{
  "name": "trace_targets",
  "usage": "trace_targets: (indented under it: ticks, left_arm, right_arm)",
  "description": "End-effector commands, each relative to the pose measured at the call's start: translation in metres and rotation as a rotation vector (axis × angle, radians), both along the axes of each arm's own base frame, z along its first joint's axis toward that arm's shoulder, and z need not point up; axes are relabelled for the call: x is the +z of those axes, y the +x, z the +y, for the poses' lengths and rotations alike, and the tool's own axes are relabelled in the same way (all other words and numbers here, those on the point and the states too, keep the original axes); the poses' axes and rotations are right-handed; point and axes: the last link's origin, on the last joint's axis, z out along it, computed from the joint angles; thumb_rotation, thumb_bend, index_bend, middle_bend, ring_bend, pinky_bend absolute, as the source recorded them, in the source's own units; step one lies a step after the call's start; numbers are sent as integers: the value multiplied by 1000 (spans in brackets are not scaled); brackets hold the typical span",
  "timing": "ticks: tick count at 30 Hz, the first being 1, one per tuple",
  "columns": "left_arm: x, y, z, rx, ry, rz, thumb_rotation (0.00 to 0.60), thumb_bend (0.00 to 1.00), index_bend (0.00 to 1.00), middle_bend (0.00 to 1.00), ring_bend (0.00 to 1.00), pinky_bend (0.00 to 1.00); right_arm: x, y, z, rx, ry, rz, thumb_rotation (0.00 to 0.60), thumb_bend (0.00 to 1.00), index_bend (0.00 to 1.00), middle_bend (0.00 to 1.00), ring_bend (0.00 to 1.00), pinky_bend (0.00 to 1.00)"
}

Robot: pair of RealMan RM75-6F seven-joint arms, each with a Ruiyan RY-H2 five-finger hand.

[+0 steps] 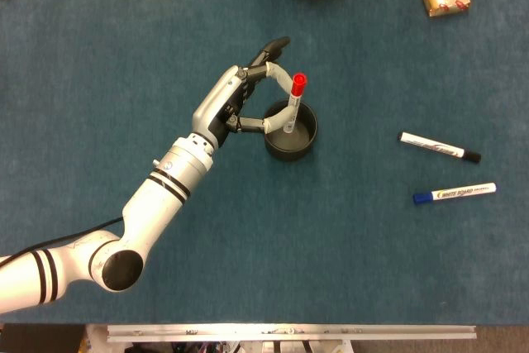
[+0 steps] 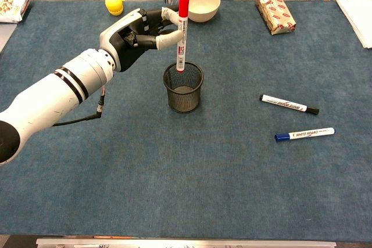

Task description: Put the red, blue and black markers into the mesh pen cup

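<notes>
The left hand (image 2: 141, 30) pinches one red marker (image 2: 181, 33) upright over the one mesh pen cup (image 2: 183, 87) at frame center. One black marker (image 2: 289, 104) and one blue marker (image 2: 304, 134) lie at right

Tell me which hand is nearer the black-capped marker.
Left, by default. The left hand is far left of the black-capped white marker, pinching the red-capped marker; the right hand is not in view.
</notes>
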Motion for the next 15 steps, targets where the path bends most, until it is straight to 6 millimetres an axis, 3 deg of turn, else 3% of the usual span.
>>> trace_targets:
  ticks: [1,15]
  left_arm:
    - [-2,1,0,1,-3,-9,600,323,642,47,12,0]
    - [-13,2,4,-1,-1,4,600,323,642,47,12,0]
  right_arm:
    - [0,0,0,-2,0,0,600,0,150,231,160,310]
    - [-4,-2,1,-8,8,-10,600,0,150,231,160,310]
